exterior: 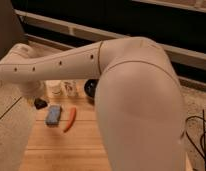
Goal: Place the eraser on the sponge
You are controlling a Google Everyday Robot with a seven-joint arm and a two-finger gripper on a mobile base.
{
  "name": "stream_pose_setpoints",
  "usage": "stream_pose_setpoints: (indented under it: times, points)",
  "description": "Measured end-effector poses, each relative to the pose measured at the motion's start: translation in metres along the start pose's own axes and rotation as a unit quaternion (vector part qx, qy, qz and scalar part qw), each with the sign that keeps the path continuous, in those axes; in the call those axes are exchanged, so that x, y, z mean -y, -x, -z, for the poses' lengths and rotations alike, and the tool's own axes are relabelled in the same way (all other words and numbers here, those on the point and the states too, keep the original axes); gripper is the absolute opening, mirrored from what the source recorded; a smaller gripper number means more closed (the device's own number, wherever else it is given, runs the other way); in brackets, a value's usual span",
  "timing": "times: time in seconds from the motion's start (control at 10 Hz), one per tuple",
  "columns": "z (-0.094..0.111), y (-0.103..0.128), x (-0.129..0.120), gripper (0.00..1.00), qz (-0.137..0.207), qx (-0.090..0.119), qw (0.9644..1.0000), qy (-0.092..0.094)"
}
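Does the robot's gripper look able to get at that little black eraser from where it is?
Yes, it already has it. The gripper hangs at the wooden table's left edge, with the eraser held in its fingers. The sponge and jar sit off to the side.

The small black eraser point(41, 103) is held above the surface in the gripper's closed fingers.

Wooden table point(71, 150), speckled floor point(8, 135) on the left, dark wall point(121, 17) behind
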State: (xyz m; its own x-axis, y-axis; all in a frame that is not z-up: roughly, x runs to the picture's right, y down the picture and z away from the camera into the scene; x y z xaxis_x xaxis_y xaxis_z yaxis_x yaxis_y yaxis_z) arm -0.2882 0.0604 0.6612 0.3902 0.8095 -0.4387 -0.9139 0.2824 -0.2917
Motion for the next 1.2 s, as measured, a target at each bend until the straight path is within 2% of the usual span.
stream_pose_setpoints:
  times: [0.2,0.4,0.6,0.8,1.2]
  points:
    - [-0.01,0.003,-0.005,0.0,0.006,-0.009,0.9999,0.0]
    - [-0.023,0.008,0.005,0.0,-0.002,-0.02,0.9998,-0.009]
    - [-0.034,0.011,0.009,0.0,-0.014,-0.032,0.9994,-0.007]
    - [-0.045,0.014,0.008,0.0,-0.019,-0.034,0.9992,-0.001]
    - [-0.064,0.016,-0.001,0.0,-0.008,-0.023,0.9997,0.007]
